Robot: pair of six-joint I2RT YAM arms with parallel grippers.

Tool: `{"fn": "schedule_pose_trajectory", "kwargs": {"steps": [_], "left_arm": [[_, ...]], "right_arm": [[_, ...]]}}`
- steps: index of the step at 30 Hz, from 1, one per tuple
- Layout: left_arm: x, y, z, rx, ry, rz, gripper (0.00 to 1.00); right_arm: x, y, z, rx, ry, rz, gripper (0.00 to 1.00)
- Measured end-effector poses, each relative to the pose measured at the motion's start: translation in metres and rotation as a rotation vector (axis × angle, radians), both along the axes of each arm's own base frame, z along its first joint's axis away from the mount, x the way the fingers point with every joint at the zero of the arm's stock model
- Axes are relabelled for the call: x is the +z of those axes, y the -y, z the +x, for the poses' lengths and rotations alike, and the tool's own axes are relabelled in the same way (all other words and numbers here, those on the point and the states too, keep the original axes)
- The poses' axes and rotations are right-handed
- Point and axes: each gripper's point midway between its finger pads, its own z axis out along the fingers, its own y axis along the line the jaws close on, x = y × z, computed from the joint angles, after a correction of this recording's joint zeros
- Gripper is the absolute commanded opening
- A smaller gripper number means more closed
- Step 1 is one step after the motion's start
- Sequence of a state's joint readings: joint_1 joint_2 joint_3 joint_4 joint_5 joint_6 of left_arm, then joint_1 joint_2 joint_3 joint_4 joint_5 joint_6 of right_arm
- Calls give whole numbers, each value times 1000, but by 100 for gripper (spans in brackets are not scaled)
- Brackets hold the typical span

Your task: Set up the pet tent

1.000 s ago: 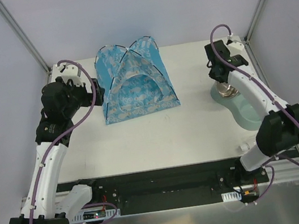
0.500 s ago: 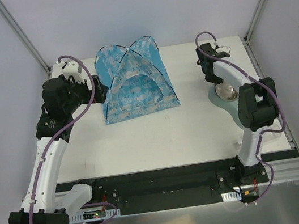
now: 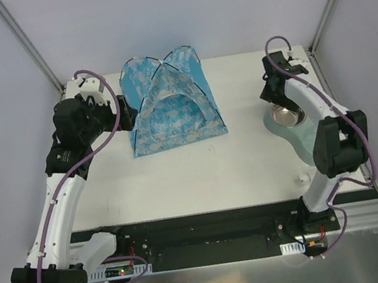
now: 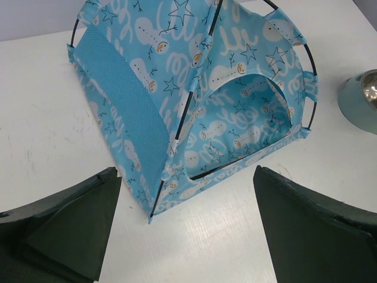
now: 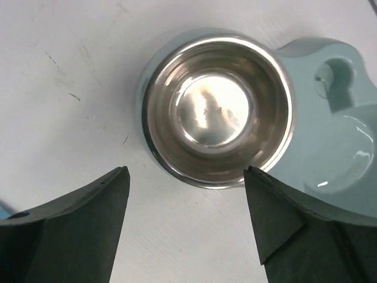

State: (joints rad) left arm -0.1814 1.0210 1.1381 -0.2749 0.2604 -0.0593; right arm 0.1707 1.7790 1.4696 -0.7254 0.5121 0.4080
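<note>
1. The white table (image 3: 181, 179) is stretching out under both my hands, bare beneath my fingers apart from faint scuffs.
2. The pet tent (image 4: 194, 88) is standing upright just ahead of my left gripper (image 4: 185, 174) – blue cloth with white snowmen and stars. Its near corner is pointing into the gap between my two left fingers. Thin black poles (image 4: 189, 109) are crossing over its top. The arched doorway (image 4: 247, 118) is facing toward my right-hand finger, and a plain blue mesh panel (image 4: 126, 112) is lying on the side toward my left-hand finger. I am not touching it.
3. A pale teal stand (image 5: 336, 135) is sitting beyond and to the right of my right gripper (image 5: 185, 171), partly under its right-hand finger.
4. A shiny steel bowl (image 5: 217, 109) is resting in that stand, just ahead of the gap between my right fingers – its near rim is sitting level with their tips, untouched.
5. I am holding my left fingers (image 4: 70, 224) spread wide, gripping nothing.
6. I am holding my right fingers (image 5: 82, 224) wide apart too, empty, hanging over the table beside the bowl.
</note>
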Motion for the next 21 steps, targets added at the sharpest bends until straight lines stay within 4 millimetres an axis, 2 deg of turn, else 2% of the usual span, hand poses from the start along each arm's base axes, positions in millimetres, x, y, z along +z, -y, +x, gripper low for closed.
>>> {"fn": "schedule_pose_trajectory", "kwargs": {"steps": [2, 5, 11, 14, 19, 21], "left_arm": [[0, 0, 0, 2, 0, 1, 99], [0, -2, 1, 12, -1, 0, 99], [6, -5, 1, 44, -5, -16, 99], [11, -4, 1, 42, 2, -21, 99], [8, -1, -3, 22, -13, -26, 99], [7, 2, -5, 6, -23, -34, 99]], "right_arm": [[16, 7, -13, -46, 48, 46, 87], [27, 25, -33, -137, 99, 89, 89], [21, 67, -124, -420, 136, 159, 96], [22, 74, -161, -520, 130, 163, 99], [36, 85, -197, -645, 175, 151, 99], [35, 90, -212, -698, 191, 149, 99]]}}
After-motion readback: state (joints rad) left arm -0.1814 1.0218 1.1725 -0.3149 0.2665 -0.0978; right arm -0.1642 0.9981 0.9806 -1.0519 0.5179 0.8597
